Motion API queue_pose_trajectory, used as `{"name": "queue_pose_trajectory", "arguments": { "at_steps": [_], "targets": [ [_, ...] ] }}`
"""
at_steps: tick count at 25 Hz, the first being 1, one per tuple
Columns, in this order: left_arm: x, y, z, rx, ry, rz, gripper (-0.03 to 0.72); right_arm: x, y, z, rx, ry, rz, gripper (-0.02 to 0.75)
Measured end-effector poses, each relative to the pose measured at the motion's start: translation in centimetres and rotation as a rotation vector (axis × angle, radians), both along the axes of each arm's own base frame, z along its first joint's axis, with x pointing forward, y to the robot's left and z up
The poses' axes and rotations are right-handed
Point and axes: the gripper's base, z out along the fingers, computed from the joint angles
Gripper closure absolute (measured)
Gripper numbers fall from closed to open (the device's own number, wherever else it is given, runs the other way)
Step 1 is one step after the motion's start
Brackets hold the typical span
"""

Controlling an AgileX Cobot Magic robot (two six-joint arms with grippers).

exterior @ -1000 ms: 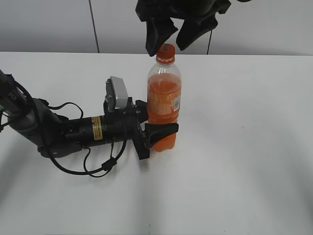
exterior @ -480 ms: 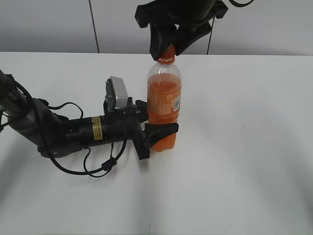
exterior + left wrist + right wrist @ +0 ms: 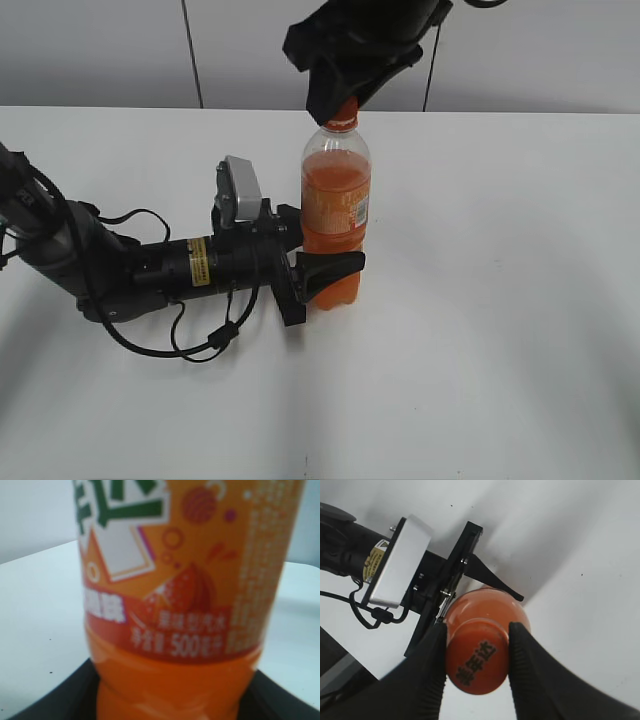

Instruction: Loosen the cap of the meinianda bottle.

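My left jaws were clamped on the lower body of the meinianda bottle (image 3: 336, 215), one finger in front of it and one behind, with my left gripper (image 3: 318, 270) lying low along the white table (image 3: 500, 330) and its forearm stretched out flat from the left edge. Through my left wrist camera the label (image 3: 190, 565) filled the view: an orange band with green-and-white characters at the top, a drawn orange segment, white Chinese print I could not read, and "500" in the bottom line. The bottle stood upright a little left of the table's middle, with bare table open in front of it and all the way to the right. My right gripper (image 3: 477, 665) hung down from above, its two dark fingers (image 3: 432, 670) pressed against opposite sides of the cap (image 3: 477, 662), so those jaws were closed on it. Dark characters were printed across the cap's top. In the exterior view the right arm's black housing hid most of the cap, leaving only its lower rim and the neck showing.
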Motion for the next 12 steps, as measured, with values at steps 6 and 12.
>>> {"name": "queue_pose_trajectory", "arguments": {
  "at_steps": [6,12],
  "targets": [
    [0.0,0.0,0.0,0.0,0.001,0.0,0.293,0.01,0.02,0.01,-0.05,-0.094,0.246,0.46],
    [0.0,0.0,0.0,0.0,0.002,0.0,0.293,-0.04,0.03,0.1,-0.104,-0.199,0.519,0.464]
  ]
}}
